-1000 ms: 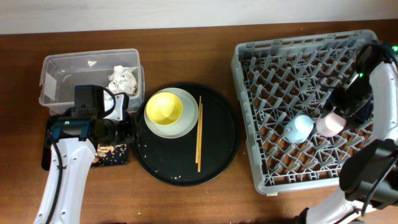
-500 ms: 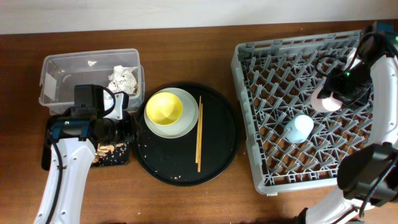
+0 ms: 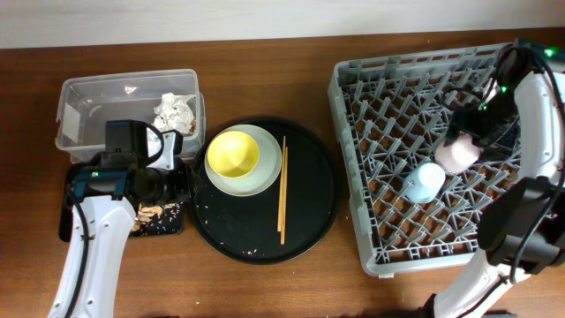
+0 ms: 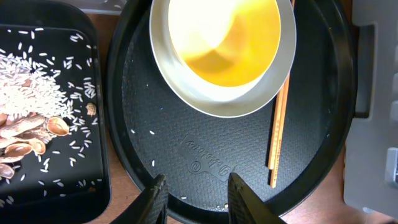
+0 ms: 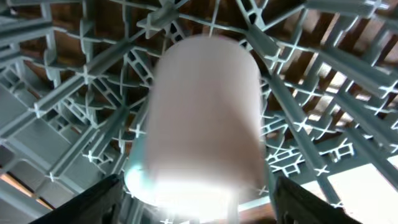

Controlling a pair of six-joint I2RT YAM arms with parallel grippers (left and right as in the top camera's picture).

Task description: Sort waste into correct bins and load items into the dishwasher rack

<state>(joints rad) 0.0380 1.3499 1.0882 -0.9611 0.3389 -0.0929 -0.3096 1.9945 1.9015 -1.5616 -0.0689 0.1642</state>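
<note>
The pink cup [image 3: 455, 155] lies in the grey dishwasher rack [image 3: 353, 208] just above the light blue cup [image 3: 425, 181]. In the right wrist view the pink cup [image 5: 202, 112] is blurred and sits between the spread fingers of my right gripper [image 5: 196, 202], with a thin gap on each side. My left gripper [image 4: 194, 199] is open and empty over the left rim of the round black tray [image 4: 323, 143]. That tray holds the yellow bowl [image 3: 232, 153] on the grey-green plate [image 3: 267, 179], with the chopsticks [image 3: 282, 190] beside them.
The clear tub [image 3: 88, 106] at the back left holds a crumpled tissue [image 3: 175, 112]. The shallow black rectangular tray [image 4: 62, 186] holds rice grains and brown food scraps [image 4: 25, 140]. A few crumbs lie on the round tray.
My right gripper carried the pink cup from the rack's right side up and to the left, and the cup now rests lower on the pegs. The left arm has not moved.
</note>
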